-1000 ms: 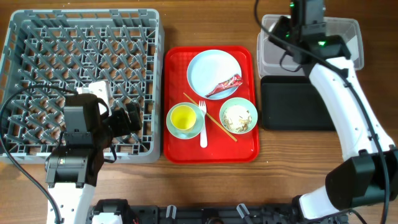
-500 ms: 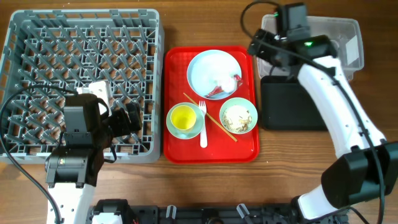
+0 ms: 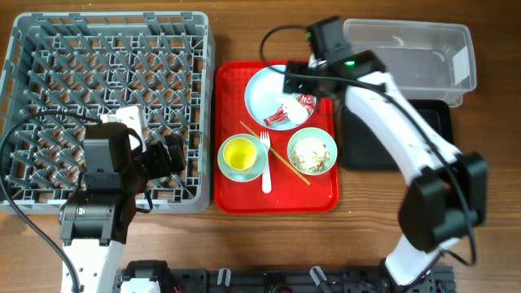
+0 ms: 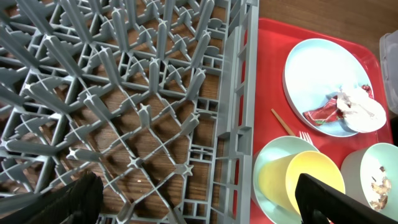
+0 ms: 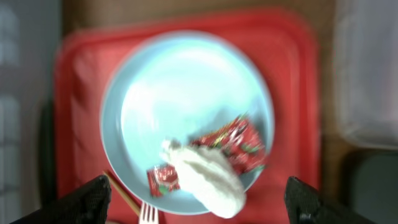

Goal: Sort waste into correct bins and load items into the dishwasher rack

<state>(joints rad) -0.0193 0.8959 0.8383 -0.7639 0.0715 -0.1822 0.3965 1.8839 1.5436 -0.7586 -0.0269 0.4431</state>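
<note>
We find the right gripper spread wide and holding nothing, poised above the pale blue plate. The red wrapper and white tissue lie touching each other at the plate's rim, on the side toward the black tray. A fork lies just beside the yellow cup. The left gripper is likewise spread and empty, above the grey rack at its edge beside the red tray.
</note>
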